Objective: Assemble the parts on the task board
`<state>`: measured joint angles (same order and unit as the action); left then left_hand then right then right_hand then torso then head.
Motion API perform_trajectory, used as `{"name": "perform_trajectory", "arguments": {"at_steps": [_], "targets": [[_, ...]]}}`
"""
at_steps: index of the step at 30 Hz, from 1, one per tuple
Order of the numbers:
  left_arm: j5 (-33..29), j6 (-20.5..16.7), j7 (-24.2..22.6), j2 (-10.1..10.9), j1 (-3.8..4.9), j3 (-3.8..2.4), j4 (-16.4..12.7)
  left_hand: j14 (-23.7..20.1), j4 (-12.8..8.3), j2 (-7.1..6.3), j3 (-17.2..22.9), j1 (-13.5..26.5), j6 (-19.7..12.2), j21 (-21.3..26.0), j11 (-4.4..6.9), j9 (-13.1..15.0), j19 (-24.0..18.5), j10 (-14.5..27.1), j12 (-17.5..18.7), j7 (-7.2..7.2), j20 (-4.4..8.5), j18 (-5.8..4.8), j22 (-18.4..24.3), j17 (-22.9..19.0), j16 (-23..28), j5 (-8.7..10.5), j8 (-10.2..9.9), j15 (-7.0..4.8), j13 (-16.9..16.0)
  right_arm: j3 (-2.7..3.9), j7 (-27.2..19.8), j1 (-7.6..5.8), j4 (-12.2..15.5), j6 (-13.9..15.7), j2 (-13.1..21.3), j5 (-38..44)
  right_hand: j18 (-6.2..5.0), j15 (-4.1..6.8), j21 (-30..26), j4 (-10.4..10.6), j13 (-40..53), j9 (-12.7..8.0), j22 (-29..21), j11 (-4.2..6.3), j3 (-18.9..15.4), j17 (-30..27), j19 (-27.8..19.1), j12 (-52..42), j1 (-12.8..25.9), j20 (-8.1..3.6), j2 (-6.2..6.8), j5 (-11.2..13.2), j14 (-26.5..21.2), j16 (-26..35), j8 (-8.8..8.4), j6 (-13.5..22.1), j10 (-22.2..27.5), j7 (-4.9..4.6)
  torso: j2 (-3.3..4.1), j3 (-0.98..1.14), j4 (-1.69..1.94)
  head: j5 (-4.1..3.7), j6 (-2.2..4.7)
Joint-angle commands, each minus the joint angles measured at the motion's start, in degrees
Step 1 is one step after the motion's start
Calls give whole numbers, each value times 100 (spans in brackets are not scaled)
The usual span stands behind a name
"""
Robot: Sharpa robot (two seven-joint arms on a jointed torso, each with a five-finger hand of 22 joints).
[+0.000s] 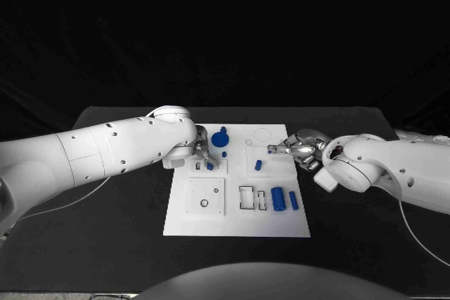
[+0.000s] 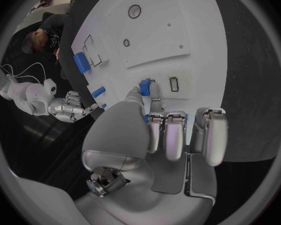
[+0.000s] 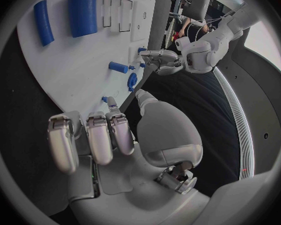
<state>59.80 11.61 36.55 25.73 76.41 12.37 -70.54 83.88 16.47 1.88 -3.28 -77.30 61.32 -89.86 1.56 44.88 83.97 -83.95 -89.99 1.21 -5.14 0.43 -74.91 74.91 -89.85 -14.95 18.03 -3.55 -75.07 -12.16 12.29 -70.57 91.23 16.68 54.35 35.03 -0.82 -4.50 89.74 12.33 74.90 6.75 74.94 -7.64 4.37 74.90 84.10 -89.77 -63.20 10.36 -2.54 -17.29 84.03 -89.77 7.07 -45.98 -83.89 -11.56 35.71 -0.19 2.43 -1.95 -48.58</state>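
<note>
pinching a small blue peg between fingertips, the left hand holds it upright above the task board, just beside its slot; right hand hovers apart, its fingers curled on nothing.

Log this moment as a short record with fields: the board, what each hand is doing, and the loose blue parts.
board: white rectangular task board on the black table
left hand: left hand pinches a small blue part at the board's left side
right hand: right hand hovers empty over the board's right edge
loose parts: large blue cylinder and slim blue bar lying side by side; round blue knob near the far edge
</note>
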Motion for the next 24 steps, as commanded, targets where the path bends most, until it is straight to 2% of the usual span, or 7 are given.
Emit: {"name": "perform_trajectory", "arguments": {"at_steps": [1,8,24], "targets": [[-46,-27,-132,-19,-1,-2,-9,612,-10,12,138,-182,33,-14,56,30,603,-605,-1,-20,49,-43,-1509,1509,-15,-40,-37,-44,-1493,-1,-16,5,0,-61,-6,47,82,-32,26,7,1510,7,1506,-40,-38,1510,590,-23,2,41,-28,-28,597,-23,18,40,-611,-40,4,1,0,-3,3],[-53,-59,-164,-22,-2,-2,-11,612,-21,-59,469,-453,56,-14,64,58,603,-605,-1,-28,44,-43,-1509,1509,-15,-85,-98,-55,-1493,-1,-15,6,-7,-58,-4,47,82,-33,26,7,1510,8,1506,-41,-38,1510,590,-23,1,42,-29,-29,597,-23,21,39,-611,-41,2,1,-1,-5,-9],[1,-195,-155,54,2,-7,-74,612,-14,-77,533,-486,73,-14,64,66,603,-605,-1,-28,41,-43,-1509,1509,-15,-94,-104,-57,-1493,-1,-17,8,-32,-60,-6,49,82,-33,26,7,1510,8,1506,-41,-38,1510,590,-23,1,42,-29,-29,597,-23,21,39,-611,-41,-3,3,1,-10,-14]]}}
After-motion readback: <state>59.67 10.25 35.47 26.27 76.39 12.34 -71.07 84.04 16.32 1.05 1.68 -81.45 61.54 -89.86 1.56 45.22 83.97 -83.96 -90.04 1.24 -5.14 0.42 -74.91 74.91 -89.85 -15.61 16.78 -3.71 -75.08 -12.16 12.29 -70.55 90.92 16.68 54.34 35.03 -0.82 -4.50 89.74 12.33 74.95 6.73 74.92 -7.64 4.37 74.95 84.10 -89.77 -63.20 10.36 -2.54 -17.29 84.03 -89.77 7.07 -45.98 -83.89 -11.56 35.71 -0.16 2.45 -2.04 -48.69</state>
